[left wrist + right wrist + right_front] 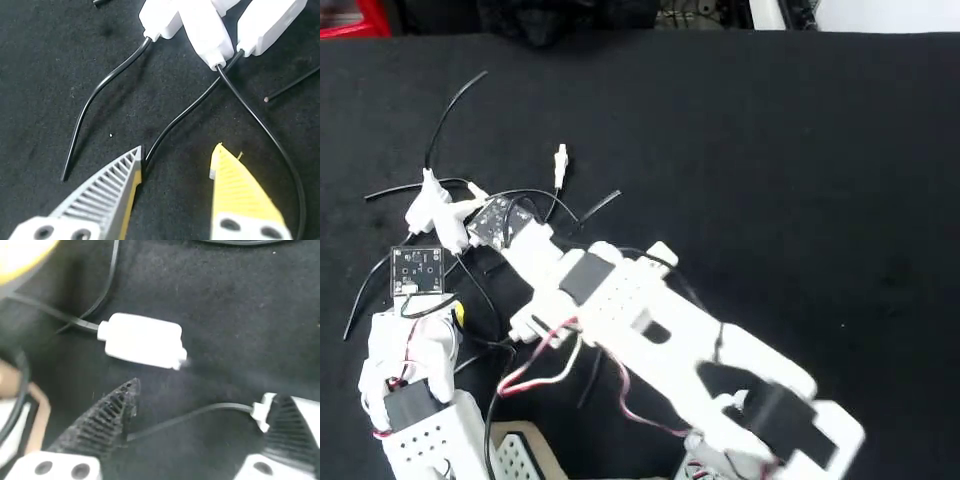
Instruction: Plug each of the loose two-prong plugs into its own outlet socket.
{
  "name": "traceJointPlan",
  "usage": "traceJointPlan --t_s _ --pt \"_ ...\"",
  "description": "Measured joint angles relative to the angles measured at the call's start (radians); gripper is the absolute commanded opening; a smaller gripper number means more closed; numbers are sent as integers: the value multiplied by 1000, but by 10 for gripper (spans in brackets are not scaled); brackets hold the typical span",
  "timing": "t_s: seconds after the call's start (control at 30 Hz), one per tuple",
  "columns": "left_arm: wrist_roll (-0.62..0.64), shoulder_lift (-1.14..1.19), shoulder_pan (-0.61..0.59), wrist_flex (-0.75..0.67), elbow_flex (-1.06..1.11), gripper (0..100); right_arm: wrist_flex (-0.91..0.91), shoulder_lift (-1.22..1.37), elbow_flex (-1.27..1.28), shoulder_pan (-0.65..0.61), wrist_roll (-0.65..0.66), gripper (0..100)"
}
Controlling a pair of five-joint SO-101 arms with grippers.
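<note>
In the high view the fingertips of both grippers are hidden under the arms' own wrists. These also partly cover a cluster of white plugs (432, 208) at the left of the black tabletop (770, 150). A lone plug (560, 160), small and white, lies apart from the cluster, farther from the arms.

In the left wrist view three plug bodies (207, 30) are cut off by the frame edge, and their prongs cannot be made out. Each trails a thin black cable (105, 85). The left gripper (177, 150) is spread, one finger grey and one yellow, and one cable is seen running up to the grey fingertip.

In the right wrist view the right gripper (205, 395) is spread. A flat white plug (142, 340) is seen lying just beyond its fingertips, blurred at one end. Another plug (261, 409) is partly hidden behind one dark finger.
</note>
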Motion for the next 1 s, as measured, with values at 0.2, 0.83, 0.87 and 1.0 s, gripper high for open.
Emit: traceJointPlan --t_s 0.2,0.83,0.87,1.0 --pt "0 0 11 0 0 224 264 -236 -37 8 166 397" --pt "-6 66 262 74 -129 228 586 -342 -178 689 385 22" --pt "-15 101 282 86 -155 228 578 -342 -155 717 393 22" --pt "-92 284 381 161 -279 228 474 -342 -21 818 397 22"
